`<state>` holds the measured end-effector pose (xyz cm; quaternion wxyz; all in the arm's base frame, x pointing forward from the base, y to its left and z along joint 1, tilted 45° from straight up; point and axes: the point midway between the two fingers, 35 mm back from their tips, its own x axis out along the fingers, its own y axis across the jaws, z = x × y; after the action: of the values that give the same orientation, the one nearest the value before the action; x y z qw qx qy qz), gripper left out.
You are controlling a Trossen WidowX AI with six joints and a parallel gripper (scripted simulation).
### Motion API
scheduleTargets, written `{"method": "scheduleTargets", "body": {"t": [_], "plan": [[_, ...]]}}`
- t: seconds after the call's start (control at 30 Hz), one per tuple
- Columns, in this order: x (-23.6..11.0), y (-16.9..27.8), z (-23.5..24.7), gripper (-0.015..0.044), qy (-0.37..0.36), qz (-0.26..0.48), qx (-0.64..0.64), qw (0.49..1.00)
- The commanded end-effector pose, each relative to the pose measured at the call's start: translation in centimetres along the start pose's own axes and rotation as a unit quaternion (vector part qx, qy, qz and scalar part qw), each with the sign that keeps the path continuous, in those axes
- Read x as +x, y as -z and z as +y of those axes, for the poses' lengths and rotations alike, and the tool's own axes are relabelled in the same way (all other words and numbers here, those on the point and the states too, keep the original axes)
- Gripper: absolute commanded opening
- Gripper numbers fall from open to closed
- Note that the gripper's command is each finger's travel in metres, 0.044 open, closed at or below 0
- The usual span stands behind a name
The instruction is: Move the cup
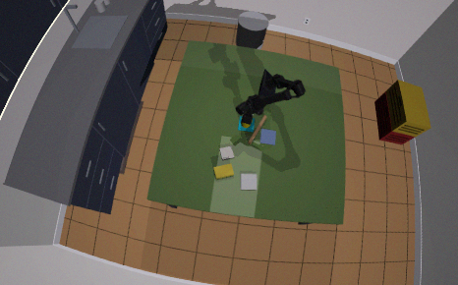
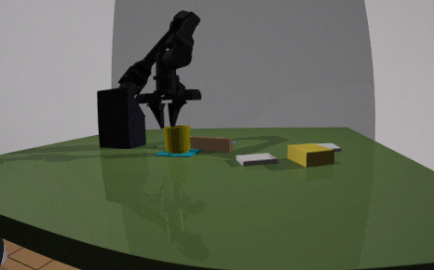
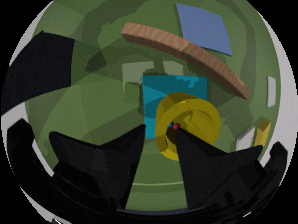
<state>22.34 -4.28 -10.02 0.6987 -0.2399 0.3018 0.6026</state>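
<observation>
Standing on the teal pad (image 2: 179, 153), the cup (image 2: 177, 139) sits just below the parted end effector (image 2: 168, 122).

- A big green table (image 2: 220, 219) holds everything
- On it lie a teal pad (image 2: 178, 153), a blue pad (image 1: 268, 137), a wooden block (image 2: 211, 143), a yellow box (image 2: 310, 155) and two white tiles (image 1: 249, 181)
</observation>
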Motion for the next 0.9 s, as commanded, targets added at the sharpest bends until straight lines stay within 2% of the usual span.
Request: {"method": "scheduleTargets", "body": {"t": [0.0,0.47,0.83,0.87], "plan": [[-0.8,0.1,-0.2,0.0146,0.001,0.004,-0.007,1.000],[-2.6,-0.1,0.2,0.0146,0.000,0.002,-0.004,1.000],[-2.6,0.0,0.2,0.0435,0.000,-0.001,0.002,1.000],[-2.9,0.0,0.2,0.0440,0.000,-0.001,0.001,1.000]]}}
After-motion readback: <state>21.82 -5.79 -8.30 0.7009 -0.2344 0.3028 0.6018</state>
